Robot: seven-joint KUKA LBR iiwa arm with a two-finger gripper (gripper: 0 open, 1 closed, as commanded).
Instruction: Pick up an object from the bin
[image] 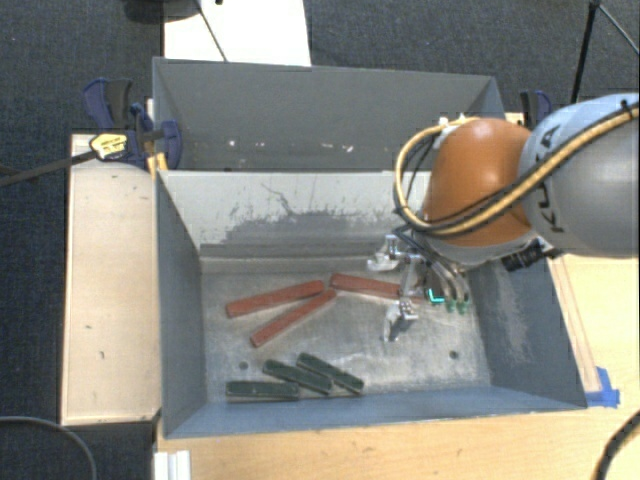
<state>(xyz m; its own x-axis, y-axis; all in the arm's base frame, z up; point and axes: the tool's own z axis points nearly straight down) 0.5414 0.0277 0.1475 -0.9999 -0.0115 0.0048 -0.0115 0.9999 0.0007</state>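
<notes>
My gripper hangs low over the right middle of the bin floor, its metal fingertips close to the floor. A reddish-brown stick lies just left of the fingers, its right end passing behind the gripper. Two more reddish-brown sticks lie further left: a flat one and a slanted one crossing below it. The first stick's right end shows between the fingers.
Three dark green sticks lie near the bin's front wall: one flat at the left and two angled ones. The orange wrist cover and cables hang above the bin's right side.
</notes>
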